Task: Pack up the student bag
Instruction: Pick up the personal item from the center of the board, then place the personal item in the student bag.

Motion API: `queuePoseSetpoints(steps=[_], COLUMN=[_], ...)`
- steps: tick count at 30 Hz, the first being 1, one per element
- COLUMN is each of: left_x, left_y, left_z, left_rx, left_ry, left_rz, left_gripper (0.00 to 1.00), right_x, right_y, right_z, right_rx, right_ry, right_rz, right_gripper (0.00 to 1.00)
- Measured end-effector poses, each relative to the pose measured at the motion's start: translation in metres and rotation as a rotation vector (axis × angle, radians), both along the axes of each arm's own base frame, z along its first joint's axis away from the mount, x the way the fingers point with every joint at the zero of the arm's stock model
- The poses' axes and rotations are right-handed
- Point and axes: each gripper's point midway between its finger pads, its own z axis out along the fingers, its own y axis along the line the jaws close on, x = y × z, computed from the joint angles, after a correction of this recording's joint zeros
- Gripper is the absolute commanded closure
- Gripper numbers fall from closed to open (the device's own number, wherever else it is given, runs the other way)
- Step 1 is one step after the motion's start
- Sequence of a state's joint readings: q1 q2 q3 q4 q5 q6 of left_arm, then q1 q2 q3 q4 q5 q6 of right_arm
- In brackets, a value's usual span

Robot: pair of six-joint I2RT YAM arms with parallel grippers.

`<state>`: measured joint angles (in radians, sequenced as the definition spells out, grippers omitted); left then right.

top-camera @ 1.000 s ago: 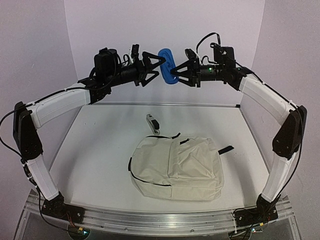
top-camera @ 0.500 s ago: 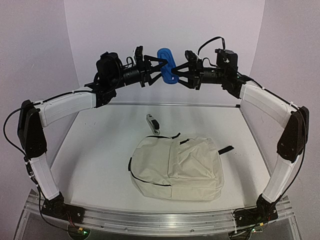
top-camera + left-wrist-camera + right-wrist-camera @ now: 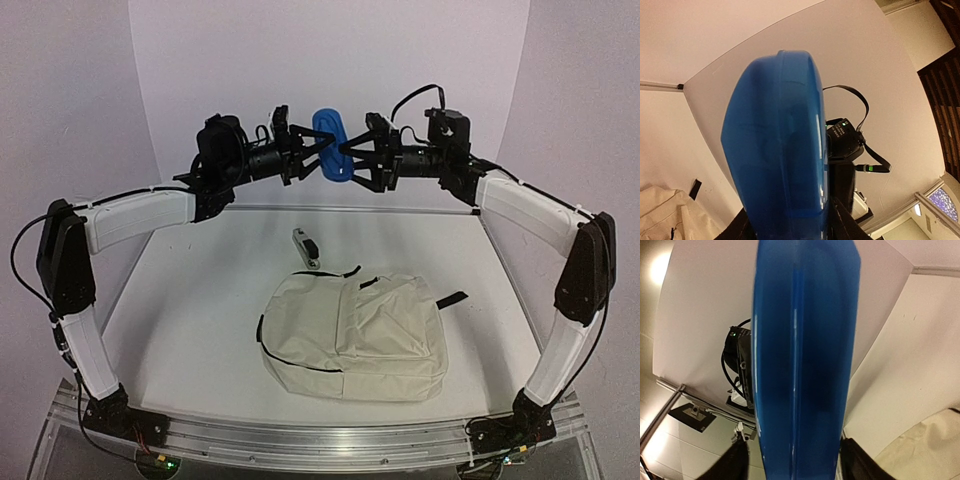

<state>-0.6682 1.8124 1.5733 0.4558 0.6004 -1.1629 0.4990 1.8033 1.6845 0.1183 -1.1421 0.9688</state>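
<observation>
The cream student bag (image 3: 350, 335) lies flat on the white table, closed, its black strap tab (image 3: 451, 299) sticking out to the right. High above the table's far edge a blue hard case (image 3: 331, 145) hangs between the two arms. My left gripper (image 3: 318, 152) is shut on it; in the left wrist view the case (image 3: 780, 150) fills the frame and both fingers (image 3: 845, 226) press its sides. My right gripper (image 3: 353, 160) stands open around the case's other end (image 3: 802, 365), its fingers (image 3: 732, 462) a little off the sides.
A small grey and black object (image 3: 305, 246) lies on the table just behind the bag. White walls close in the back and both sides. A corner of the bag (image 3: 665, 215) shows low in the left wrist view.
My left gripper has shut on the blue case. The right gripper, which held the case before, has spread its jaws. Both wrists have sunk slightly.
</observation>
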Motion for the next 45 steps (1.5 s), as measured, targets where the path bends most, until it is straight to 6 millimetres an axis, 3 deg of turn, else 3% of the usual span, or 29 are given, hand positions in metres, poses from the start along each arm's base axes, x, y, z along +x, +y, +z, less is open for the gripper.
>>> queuePoseSetpoints(steps=[4,8,11,16,19,24,28,37,43,45], left_x=[-0.001,-0.008,-0.019,-0.038,-0.041,-0.043,-0.041,-0.048,-0.060,-0.064], left_y=[0.008,0.022,0.034,0.045,0.044,0.044,0.045,0.065,0.086,0.092], left_z=[-0.021,-0.036,-0.038,-0.045,-0.053,-0.068,-0.072,-0.096,-0.076,-0.070], left_rx=[0.064,0.143,0.183,0.241,0.269,0.310,0.326,0.384,0.363,0.353], left_ry=[0.044,0.078,0.086,0.095,0.104,0.132,0.136,0.169,0.123,0.109], left_rz=[0.012,0.029,0.038,0.032,0.026,0.024,0.038,0.111,0.176,0.194], left_gripper=[0.68,0.69,0.71,0.73,0.73,0.74,0.74,0.75,0.76,0.76], right_x=[0.005,0.019,0.016,-0.029,-0.063,-0.100,-0.114,-0.119,-0.110,-0.105], right_y=[-0.010,-0.042,-0.070,-0.106,-0.114,-0.111,-0.107,-0.070,-0.041,-0.035], right_z=[-0.028,-0.072,-0.098,-0.136,-0.164,-0.204,-0.225,-0.267,-0.285,-0.285], right_rx=[-0.042,-0.195,-0.352,-0.622,-0.765,-0.921,-0.999,-1.095,-1.148,-1.159], right_ry=[0.068,0.118,0.093,0.050,0.032,0.017,0.005,0.026,0.027,0.015], right_rz=[-0.036,-0.153,-0.236,-0.252,-0.185,-0.064,-0.032,0.041,0.052,0.038], right_gripper=[0.20,0.34,0.42,0.46,0.43,0.45,0.49,0.45,0.40,0.34])
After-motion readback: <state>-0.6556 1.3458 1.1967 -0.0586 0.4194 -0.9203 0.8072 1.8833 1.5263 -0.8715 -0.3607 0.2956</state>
